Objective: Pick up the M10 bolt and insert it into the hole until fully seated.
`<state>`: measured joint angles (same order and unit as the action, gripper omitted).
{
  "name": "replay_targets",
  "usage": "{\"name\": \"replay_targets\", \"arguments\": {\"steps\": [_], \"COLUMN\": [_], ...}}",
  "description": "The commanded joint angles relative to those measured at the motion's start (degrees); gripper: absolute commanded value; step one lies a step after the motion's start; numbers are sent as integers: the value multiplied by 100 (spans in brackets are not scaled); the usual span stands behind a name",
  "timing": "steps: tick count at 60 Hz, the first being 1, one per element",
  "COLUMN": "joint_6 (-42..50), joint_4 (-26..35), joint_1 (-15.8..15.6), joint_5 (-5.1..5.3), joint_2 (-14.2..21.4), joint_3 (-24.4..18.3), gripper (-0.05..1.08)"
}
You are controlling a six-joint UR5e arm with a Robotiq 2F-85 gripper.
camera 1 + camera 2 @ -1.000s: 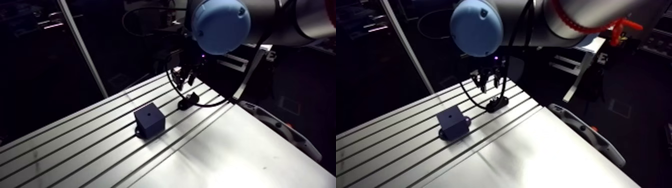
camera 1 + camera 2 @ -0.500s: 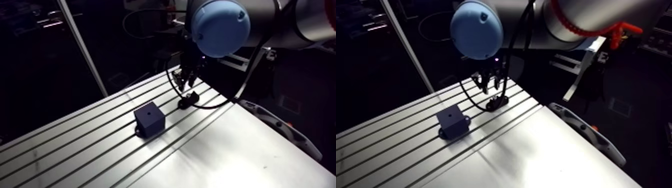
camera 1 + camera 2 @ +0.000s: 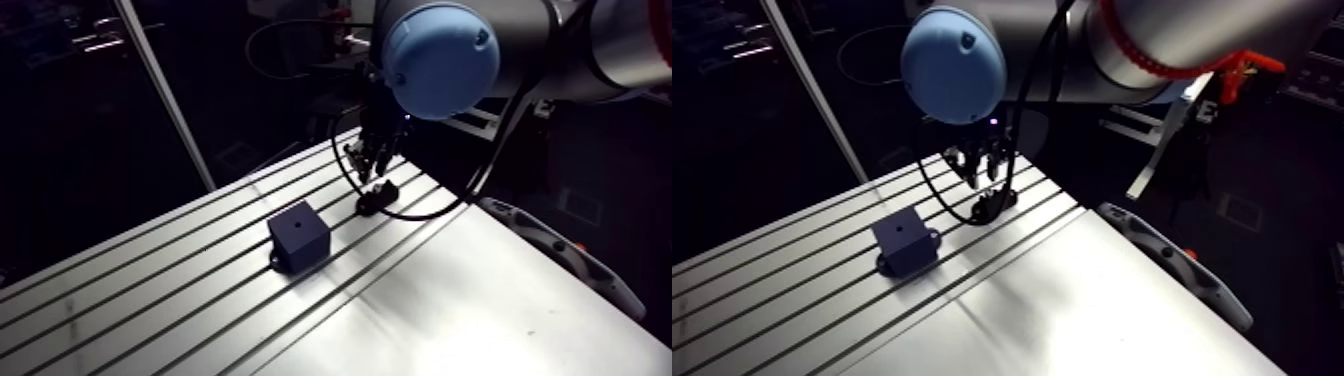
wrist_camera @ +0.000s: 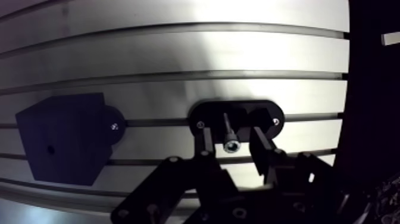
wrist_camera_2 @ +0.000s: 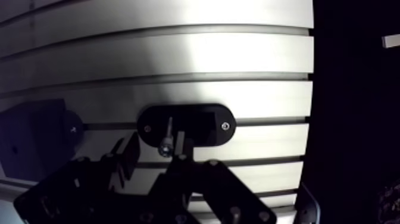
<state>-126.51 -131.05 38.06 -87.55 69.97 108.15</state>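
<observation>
Tool (image 4: 231, 145) hung apart around bolt (image 4: 228, 132) by desk's (image 3: 450, 290) far edge.
Off-centre closing could tilt bolt, spoiling entry into block (image 4: 62, 143).

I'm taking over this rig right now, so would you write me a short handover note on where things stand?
Gripper: open, a finger on either side of the bolt, not touching it.
Bolt: in its black holder on the table, not picked up.
Block: beside the holder, its hole empty.
Done: gripper lined up at the bolt.
Left: grip, lift, carry to the block, insert until seated.
</observation>
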Motion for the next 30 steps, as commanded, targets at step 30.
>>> {"name": "replay_targets", "arguments": {"steps": [30], "joint_6": [42], "joint_4": [-32], "joint_1": [1], "joint_5": [-118], "joint_2": [-58], "joint_3": [44], "gripper": [58]}}
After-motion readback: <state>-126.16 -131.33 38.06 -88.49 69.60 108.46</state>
